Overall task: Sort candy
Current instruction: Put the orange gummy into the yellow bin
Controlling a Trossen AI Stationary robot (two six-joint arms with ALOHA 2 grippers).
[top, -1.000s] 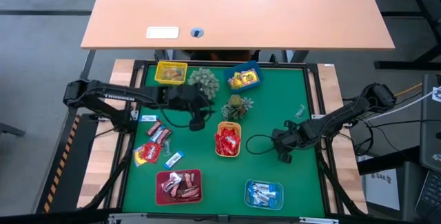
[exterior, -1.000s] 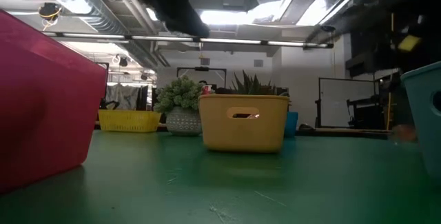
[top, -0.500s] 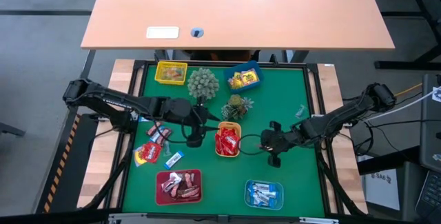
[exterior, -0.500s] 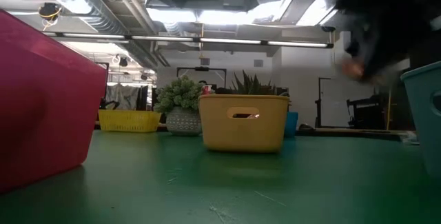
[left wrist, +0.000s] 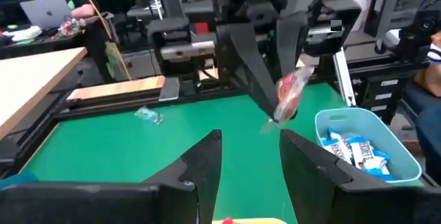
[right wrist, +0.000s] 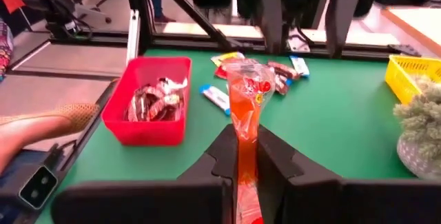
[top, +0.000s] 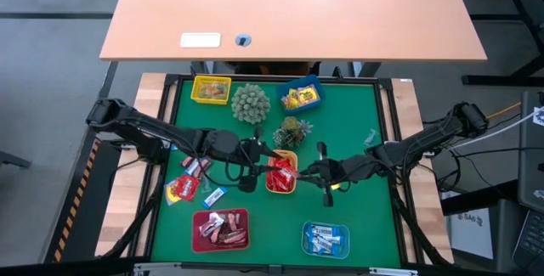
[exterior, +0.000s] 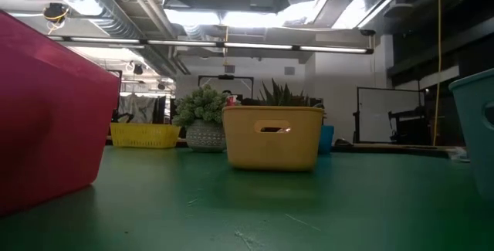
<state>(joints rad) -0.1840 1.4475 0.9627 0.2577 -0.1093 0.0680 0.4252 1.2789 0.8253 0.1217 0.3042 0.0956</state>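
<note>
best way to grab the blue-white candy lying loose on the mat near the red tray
Grip the blue-white candy across its narrow width at the middle, coming straight down from above. It lies flat and slanted on the green mat, apart from the red tray, with room on both long sides for the jaws.

A pale wooden desk (top: 293, 13) stands beyond the green table (top: 357, 123), on a grey floor (top: 51, 47). In the low view, ceiling lights (exterior: 255, 19) glow among pipes (exterior: 93, 8) over white walls (exterior: 340, 89). A laptop (left wrist: 31, 10) sits on a far bench.
</note>
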